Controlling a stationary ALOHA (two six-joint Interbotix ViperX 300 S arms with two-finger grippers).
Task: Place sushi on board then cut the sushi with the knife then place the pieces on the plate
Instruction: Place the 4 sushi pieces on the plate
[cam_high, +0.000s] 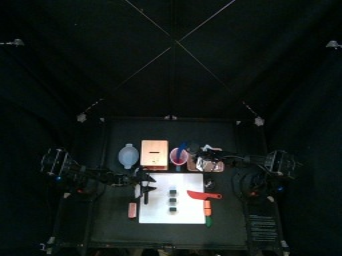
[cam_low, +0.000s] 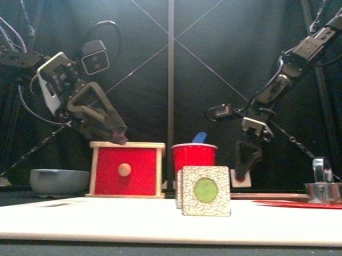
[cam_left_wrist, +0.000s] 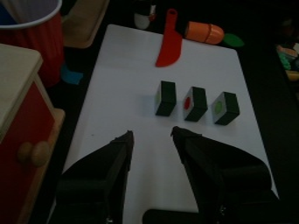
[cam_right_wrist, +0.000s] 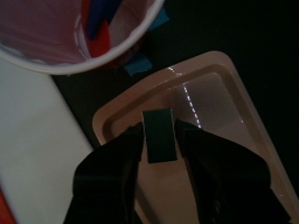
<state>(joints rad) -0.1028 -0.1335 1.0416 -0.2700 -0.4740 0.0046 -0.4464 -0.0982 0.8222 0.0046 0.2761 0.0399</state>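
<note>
Three dark green sushi pieces stand in a row on the white board; the nearest one shows its pale face with a green centre. A red knife lies on the board to the right of them. My left gripper hovers open over the board, short of the pieces. My right gripper is shut on another sushi piece and holds it above the pink plate, next to the red cup.
A wooden box with a red drawer and a blue-grey bowl stand at the back left. A blue knife sticks out of the red cup. An orange toy food lies off the board's right edge. A metal cutter stands at the right.
</note>
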